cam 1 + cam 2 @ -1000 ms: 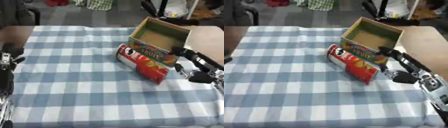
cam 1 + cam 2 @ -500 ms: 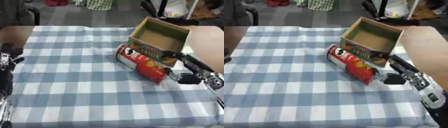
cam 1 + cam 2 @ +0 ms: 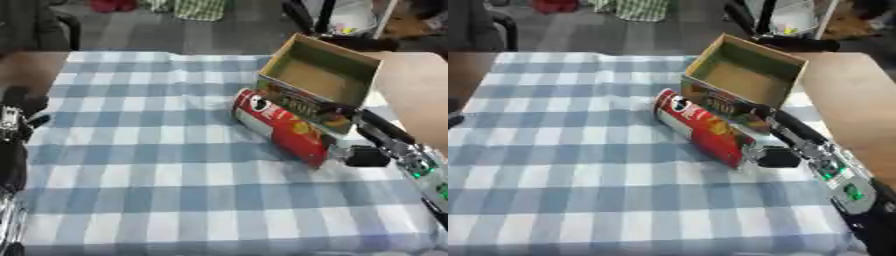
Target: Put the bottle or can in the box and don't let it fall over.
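Since a second ago the right hand [image 3: 785,150] has dropped from beside the box [image 3: 741,82] to the can's [image 3: 702,129] near end, fingers [image 3: 767,116] stretched along its right side, thumb at its base. Can lies on its side on the table [image 3: 579,165], touching the box. Left hand [image 3: 13,125] hovers at the left edge.

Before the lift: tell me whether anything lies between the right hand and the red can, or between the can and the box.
Nothing visible does. The right hand is already at the red can, which lies on its side right beside the open box.
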Action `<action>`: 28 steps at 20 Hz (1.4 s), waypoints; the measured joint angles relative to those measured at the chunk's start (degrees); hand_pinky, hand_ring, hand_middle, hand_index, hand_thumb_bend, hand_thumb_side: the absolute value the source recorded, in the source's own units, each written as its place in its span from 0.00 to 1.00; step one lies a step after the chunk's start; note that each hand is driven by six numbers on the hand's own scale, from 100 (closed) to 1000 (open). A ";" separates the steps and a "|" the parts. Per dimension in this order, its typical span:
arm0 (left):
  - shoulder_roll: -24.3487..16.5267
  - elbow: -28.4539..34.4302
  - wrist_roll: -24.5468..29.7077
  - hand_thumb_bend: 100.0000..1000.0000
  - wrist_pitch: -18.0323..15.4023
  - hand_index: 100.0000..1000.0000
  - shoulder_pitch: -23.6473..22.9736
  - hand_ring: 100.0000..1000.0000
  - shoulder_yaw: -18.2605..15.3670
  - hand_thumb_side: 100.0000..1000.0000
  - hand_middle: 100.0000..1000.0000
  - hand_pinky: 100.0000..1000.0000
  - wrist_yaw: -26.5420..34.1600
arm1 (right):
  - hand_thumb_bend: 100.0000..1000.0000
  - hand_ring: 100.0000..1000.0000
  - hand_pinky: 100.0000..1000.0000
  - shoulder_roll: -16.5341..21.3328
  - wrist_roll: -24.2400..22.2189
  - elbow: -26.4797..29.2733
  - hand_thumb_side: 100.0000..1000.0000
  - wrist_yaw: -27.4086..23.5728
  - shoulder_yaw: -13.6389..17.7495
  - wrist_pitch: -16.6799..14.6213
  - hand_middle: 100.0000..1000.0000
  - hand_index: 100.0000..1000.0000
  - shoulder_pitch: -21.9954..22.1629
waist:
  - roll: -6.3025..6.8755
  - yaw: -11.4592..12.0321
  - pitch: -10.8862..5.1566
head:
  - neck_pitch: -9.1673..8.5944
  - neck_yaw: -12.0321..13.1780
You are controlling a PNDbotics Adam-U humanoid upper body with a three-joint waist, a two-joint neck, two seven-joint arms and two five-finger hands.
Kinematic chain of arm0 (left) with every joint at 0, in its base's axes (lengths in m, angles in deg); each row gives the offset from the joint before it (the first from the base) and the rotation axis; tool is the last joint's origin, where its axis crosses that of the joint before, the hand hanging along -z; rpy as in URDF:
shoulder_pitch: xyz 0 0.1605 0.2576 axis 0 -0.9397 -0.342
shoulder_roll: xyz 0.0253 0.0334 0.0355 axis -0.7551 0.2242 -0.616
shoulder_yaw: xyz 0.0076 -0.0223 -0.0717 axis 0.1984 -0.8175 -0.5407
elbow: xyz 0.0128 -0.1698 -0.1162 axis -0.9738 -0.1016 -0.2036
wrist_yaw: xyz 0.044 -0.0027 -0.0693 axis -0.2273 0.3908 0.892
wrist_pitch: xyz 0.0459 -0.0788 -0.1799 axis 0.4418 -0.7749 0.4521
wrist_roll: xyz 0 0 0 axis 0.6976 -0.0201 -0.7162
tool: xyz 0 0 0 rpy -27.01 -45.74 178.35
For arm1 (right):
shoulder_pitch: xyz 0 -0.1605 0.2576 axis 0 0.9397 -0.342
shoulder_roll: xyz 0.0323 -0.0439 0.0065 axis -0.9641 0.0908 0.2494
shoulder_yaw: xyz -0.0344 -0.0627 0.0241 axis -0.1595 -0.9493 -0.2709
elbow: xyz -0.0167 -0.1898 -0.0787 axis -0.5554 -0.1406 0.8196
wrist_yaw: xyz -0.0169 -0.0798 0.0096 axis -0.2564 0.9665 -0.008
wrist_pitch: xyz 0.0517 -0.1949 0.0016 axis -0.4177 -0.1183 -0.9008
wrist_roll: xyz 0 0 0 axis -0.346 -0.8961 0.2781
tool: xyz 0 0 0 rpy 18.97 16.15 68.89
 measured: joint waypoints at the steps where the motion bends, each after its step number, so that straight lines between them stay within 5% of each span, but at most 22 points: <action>1: 0.00 0.00 0.00 0.37 0.00 0.90 0.00 0.84 0.00 0.88 0.68 0.82 0.00 | 0.00 1.00 0.95 -0.12 0.16 -0.21 0.57 0.26 0.00 0.74 0.80 1.00 -0.02 | 0.00 0.03 0.00 | 0.00 0.00; 13: 0.00 0.00 0.03 0.38 0.00 0.90 0.01 0.84 0.00 0.88 0.68 0.82 0.02 | 0.00 1.00 0.95 -1.82 0.68 -0.89 0.65 5.73 -0.44 8.91 0.80 1.00 -0.52 | 0.00 0.21 0.00 | 0.00 -0.04; 28: 0.00 0.00 0.03 0.38 -0.01 0.90 0.01 0.84 0.00 0.88 0.68 0.82 0.06 | 0.00 1.00 0.94 -4.53 -1.46 0.22 0.65 9.01 -2.10 10.51 0.80 1.00 -1.08 | 0.00 -0.04 0.00 | 0.00 0.00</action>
